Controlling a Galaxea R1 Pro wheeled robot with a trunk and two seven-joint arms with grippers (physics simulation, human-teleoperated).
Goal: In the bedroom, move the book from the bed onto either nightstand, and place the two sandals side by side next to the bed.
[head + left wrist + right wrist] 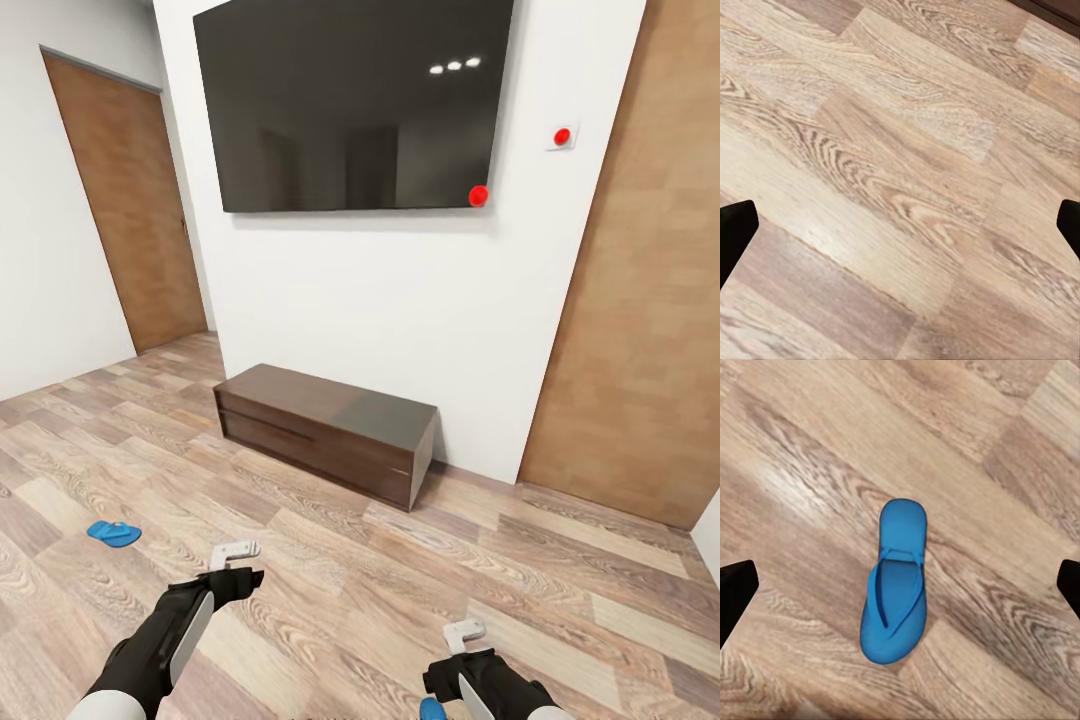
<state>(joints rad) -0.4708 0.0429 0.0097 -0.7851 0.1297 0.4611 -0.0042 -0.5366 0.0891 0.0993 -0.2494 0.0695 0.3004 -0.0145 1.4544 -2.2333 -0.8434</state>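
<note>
One blue sandal (113, 533) lies flat on the wood-plank floor at the left, ahead of my left gripper (236, 565). That gripper is open over bare planks, its dark fingertips (735, 232) spread wide. A second blue sandal (896, 589) lies on the floor right under my right gripper (900, 592), centred between its wide-open fingers and not touched. Its blue edge (432, 710) peeks out beside my right gripper (463, 645) at the picture's lower rim. The bed, the book and the nightstand are out of view.
A low dark wooden bench (325, 428) stands against the white wall ahead, under a large black wall screen (350, 100). Brown wooden doors flank it at far left (130, 210) and right (640, 300). Open floor lies between me and the bench.
</note>
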